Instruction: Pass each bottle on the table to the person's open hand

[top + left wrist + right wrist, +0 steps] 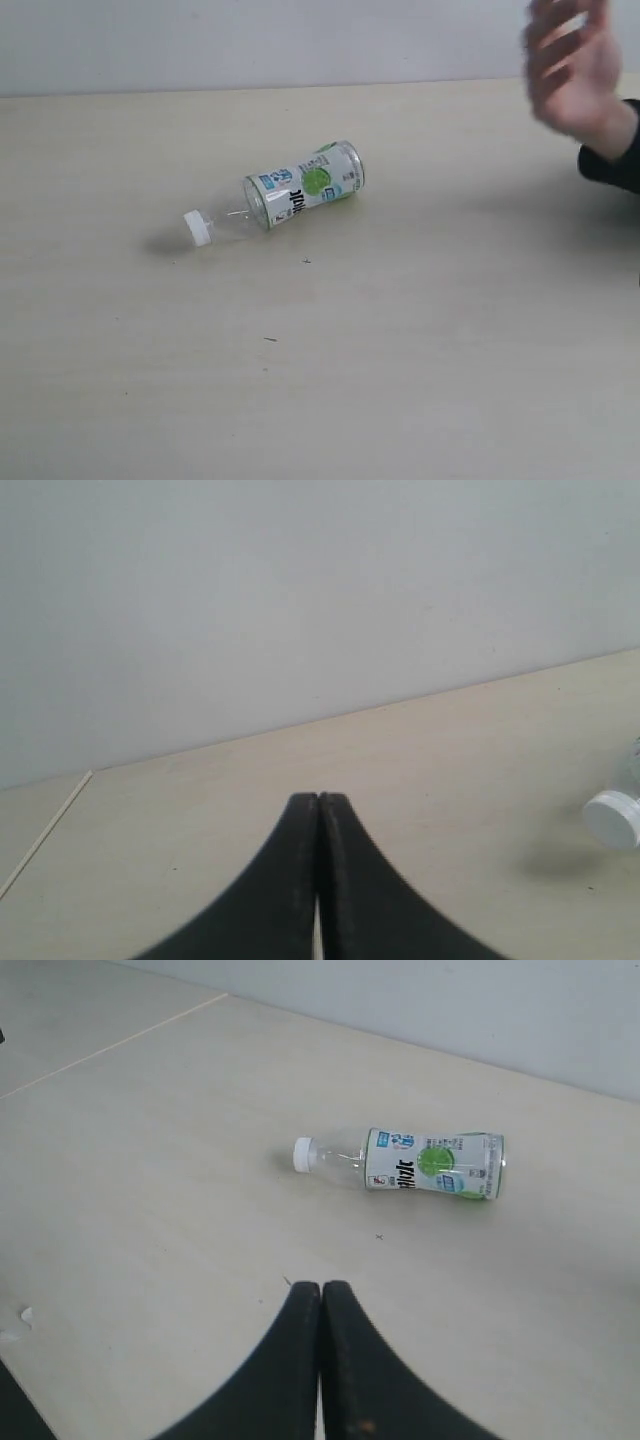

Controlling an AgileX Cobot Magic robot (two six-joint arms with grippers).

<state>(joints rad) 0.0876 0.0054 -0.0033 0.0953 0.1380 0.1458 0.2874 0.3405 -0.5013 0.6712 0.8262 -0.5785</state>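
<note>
We see a clear plastic lime-label bottle (305,188) w/ white cap (197,227) lying on its side mid pale beige tabletop (420,360), well apart from the person's blurred hand (572,62) at ext. view's right edge. Our left tool (318,802) & right tool (321,1290) are both pinched together, empty.

This looks like a robot test bench in a lab: a broad pale table (420,380) with faint wood grain stands against a plain light grey wall (250,40). One drink bottle (300,188) lies on its side on the table, and a person's hand (570,70) in a dark sleeve (612,165) is raised at the right edge of the exterior view. The black left gripper (318,805) and right gripper (321,1295) show in the wrist views, jaws pressed together above the tabletop.
</note>
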